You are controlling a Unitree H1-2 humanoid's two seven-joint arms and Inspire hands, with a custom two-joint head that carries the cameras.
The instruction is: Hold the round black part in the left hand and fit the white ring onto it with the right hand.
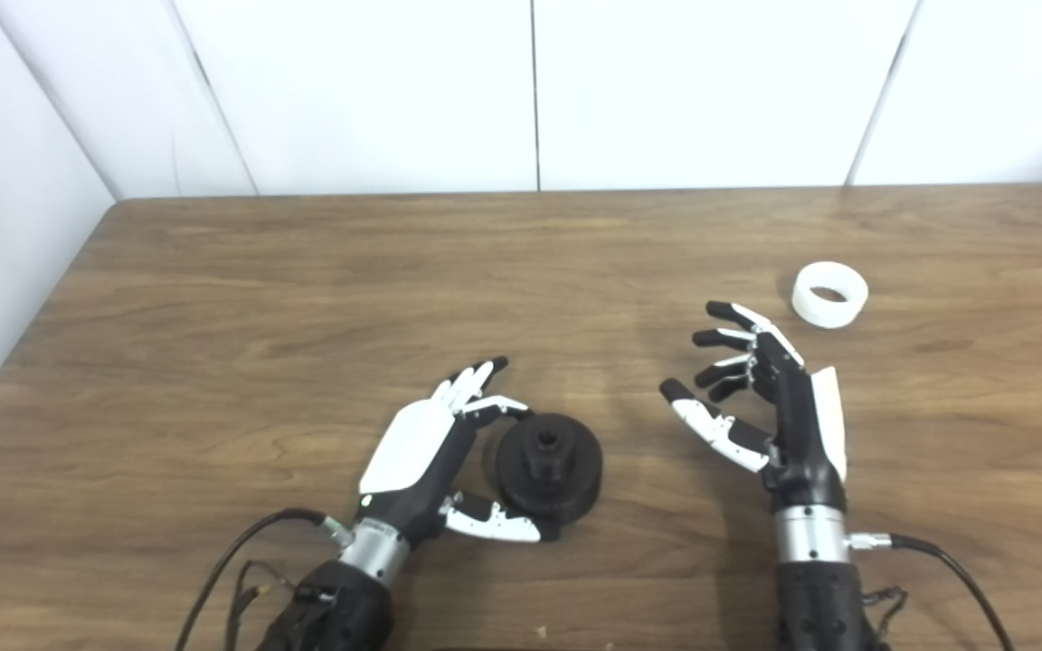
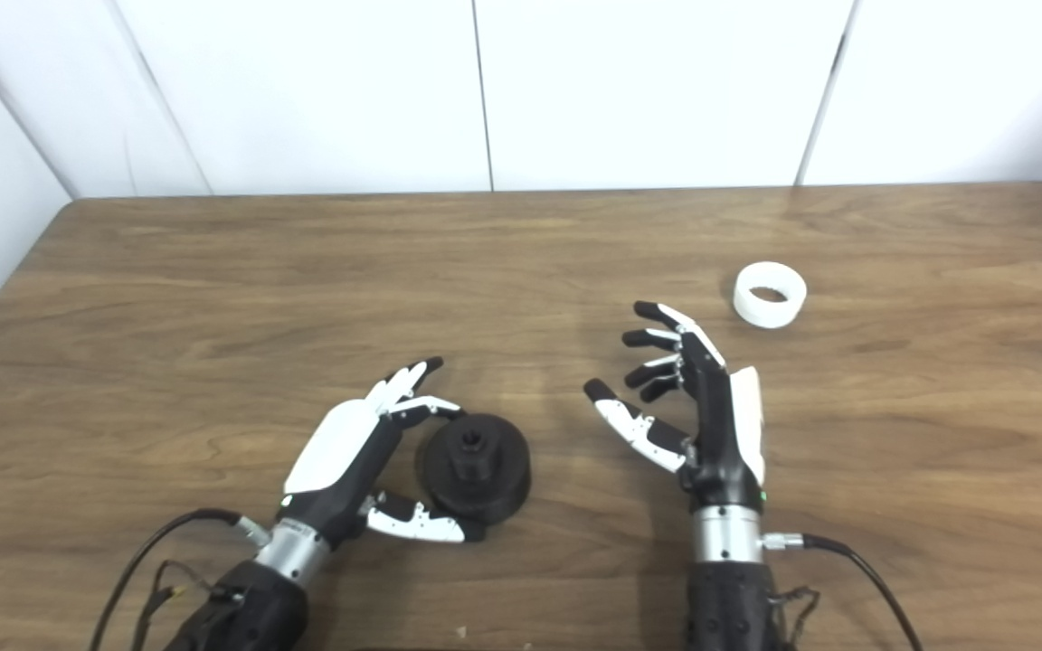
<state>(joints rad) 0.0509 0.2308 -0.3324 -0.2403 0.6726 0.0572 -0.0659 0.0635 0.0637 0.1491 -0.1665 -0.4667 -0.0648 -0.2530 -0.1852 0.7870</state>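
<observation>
The round black part [image 1: 549,466] lies flat on the wooden table [image 1: 304,289], its hub facing up. My left hand [image 1: 435,452] is open right beside its left edge, fingers stretched past its far side and thumb at its near side, touching or almost touching it. The white ring [image 1: 830,294] lies on the table at the right, apart from both hands. My right hand [image 1: 770,398] is open and empty, palm facing left, a little nearer than the ring and to its left. Both show in the right eye view too: part [image 2: 476,466], ring [image 2: 770,294].
White wall panels [image 1: 530,90] stand behind the table's far edge. The table's left edge [image 1: 23,334] runs diagonally at the left. Cables [image 1: 232,561] trail from both wrists at the near edge.
</observation>
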